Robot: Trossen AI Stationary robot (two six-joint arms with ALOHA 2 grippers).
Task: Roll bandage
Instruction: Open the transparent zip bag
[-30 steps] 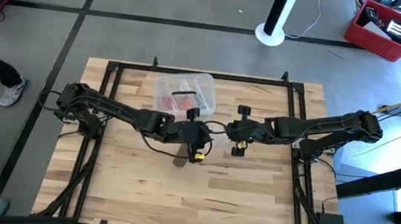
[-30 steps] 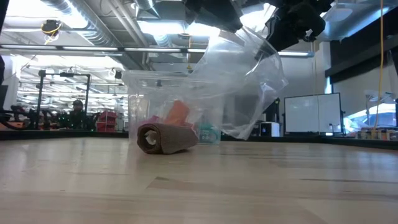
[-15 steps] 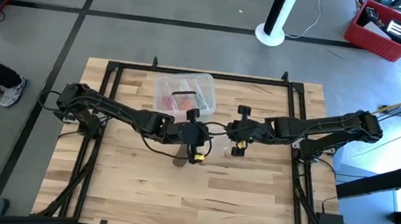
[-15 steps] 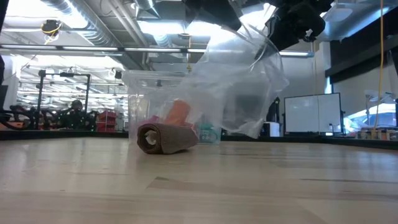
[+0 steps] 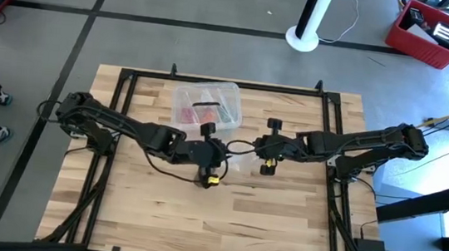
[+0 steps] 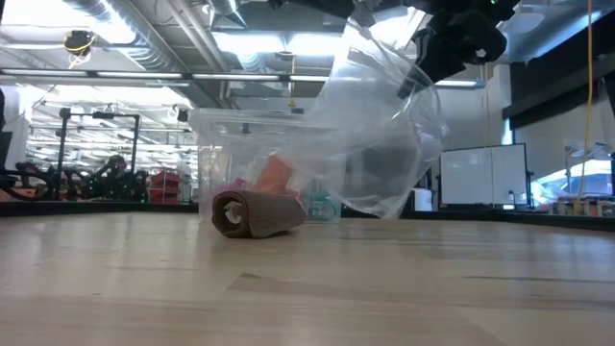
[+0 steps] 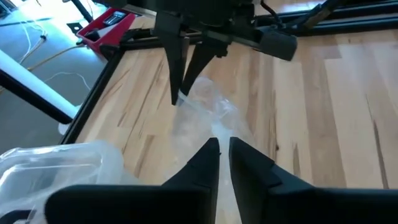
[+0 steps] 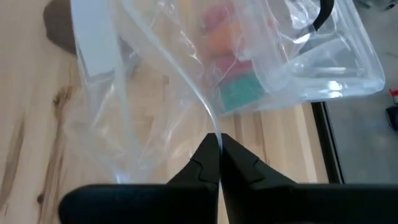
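The bandage point(image 6: 255, 213) is a brown roll lying on its side on the table point(image 5: 281, 223). It also shows in the high view point(image 5: 202, 180) and far off in the right wrist view point(image 8: 59, 22). No gripper touches it. A crinkled clear plastic bag point(image 6: 380, 135) hangs in the air above and behind it, between both grippers. My left gripper point(image 7: 222, 142) and my right gripper point(image 8: 217, 138) are each shut on the bag, tips toward each other over the table's middle point(image 5: 242, 155). My left gripper pinches the bag's upper edge point(image 7: 214, 127) between its two fingers, coming in slanting downward from the table's left. That corner point(image 6: 357, 17) is held high, and the bag hangs below, clear of the table. My right gripper pinches a thin fold of the bag's rim point(image 8: 214, 124) between its fingertips, slanting downward from the table's right. The film spreads slack beyond the fingers and hangs below them point(image 6: 423, 67).
A clear plastic box point(image 5: 206, 103) with red and green contents stands behind the bag toward the far edge. A black frame point(image 5: 129, 78) runs around the table. Bare wood lies along the near side.
My left gripper has gone up and a little toward the table's left edge, taking the bag's upper edge with it. That corner now stands higher and the bag is spread wider. The bandage roll and my right gripper have stayed where they were.
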